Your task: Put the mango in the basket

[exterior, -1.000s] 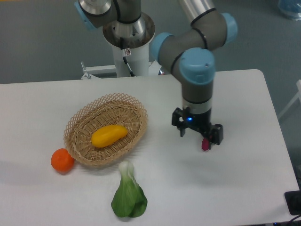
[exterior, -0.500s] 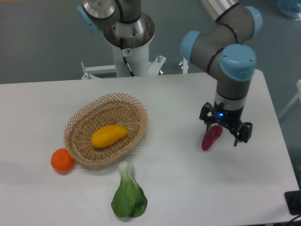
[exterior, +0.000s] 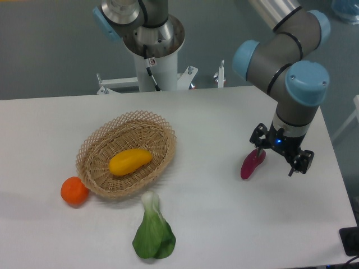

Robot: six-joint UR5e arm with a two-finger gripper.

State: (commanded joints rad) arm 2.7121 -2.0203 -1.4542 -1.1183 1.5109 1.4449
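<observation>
- Camera view from above the table (exterior: 213, 224): the mango (exterior: 130, 161) lies inside the basket (exterior: 95, 144), near the middle of its floor, with its long side running from lower left to upper right.
- The basket stands on the left half of the white table, and its open lattice rim goes all around the fruit.
- An orange (exterior: 74, 190) sits on the table at the lower left of the basket, just beside the rim.
- A green leafy vegetable (exterior: 153, 234) lies below the basket, in the lower middle of the frame, with its pale stem end pointing up to the basket edge.
- The gripper (exterior: 281, 156) hangs at the right side of the frame, well apart from the basket, with its fingers spread and nothing between them.
- A purple-red vegetable (exterior: 252, 164) lies on the table just to the left of the gripper; I cannot tell if one finger touches it.
- The arm (exterior: 291, 61), grey with light blue joints, comes down from the upper right of the frame, and its base column (exterior: 152, 50) stands behind the table at the upper middle.
</observation>
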